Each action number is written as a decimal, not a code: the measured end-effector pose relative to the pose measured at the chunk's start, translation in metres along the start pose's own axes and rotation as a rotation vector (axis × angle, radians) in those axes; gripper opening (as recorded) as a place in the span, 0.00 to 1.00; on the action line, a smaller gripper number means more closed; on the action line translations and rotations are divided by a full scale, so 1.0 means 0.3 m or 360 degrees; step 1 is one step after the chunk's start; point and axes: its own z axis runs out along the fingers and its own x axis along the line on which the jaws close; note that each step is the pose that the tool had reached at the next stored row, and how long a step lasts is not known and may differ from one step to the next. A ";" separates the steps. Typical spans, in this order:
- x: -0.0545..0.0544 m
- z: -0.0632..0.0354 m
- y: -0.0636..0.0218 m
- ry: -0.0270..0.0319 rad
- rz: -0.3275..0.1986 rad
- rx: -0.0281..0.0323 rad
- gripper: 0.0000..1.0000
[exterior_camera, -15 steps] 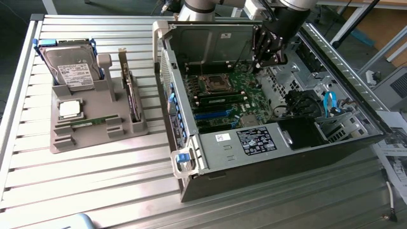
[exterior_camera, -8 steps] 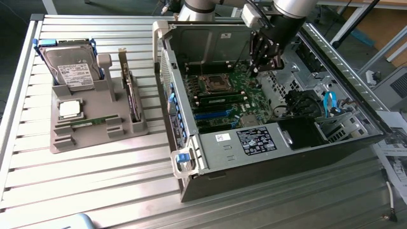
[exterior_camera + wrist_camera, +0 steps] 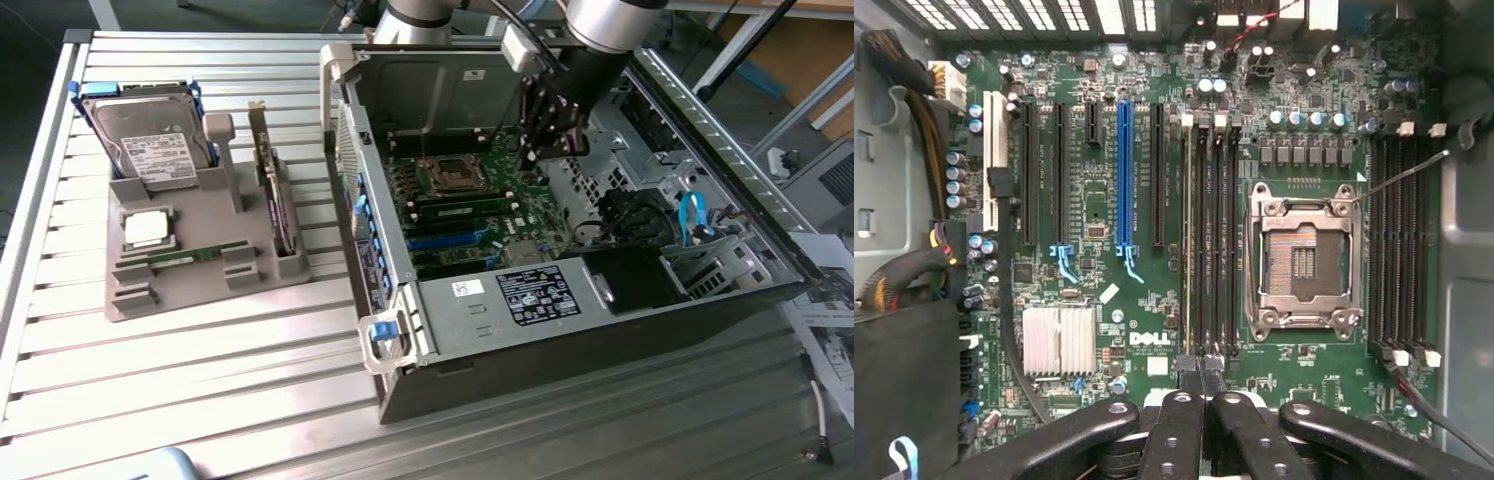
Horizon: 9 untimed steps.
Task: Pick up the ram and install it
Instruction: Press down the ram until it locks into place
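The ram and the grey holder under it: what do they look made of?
The ram looks like green circuit board, matte, standing on its long edge as a thin strip. The grey holder seems moulded or printed plastic: uniform dull grey, blocky slots, no glare, unlike the ribbed shiny metal table.

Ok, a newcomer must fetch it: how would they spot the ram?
Beside the open computer case sits a grey tray. At its near end, in front of the square silver chip, is the ram: a thin green strip standing on its long edge, unlike the bulky hard drive and the taller card.
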 end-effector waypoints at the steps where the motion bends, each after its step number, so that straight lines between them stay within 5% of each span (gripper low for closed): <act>1: 0.000 0.007 0.000 0.00000 0.0000 0.00000 0.10; 9: 0.001 0.057 -0.002 0.00001 0.0000 0.00000 0.10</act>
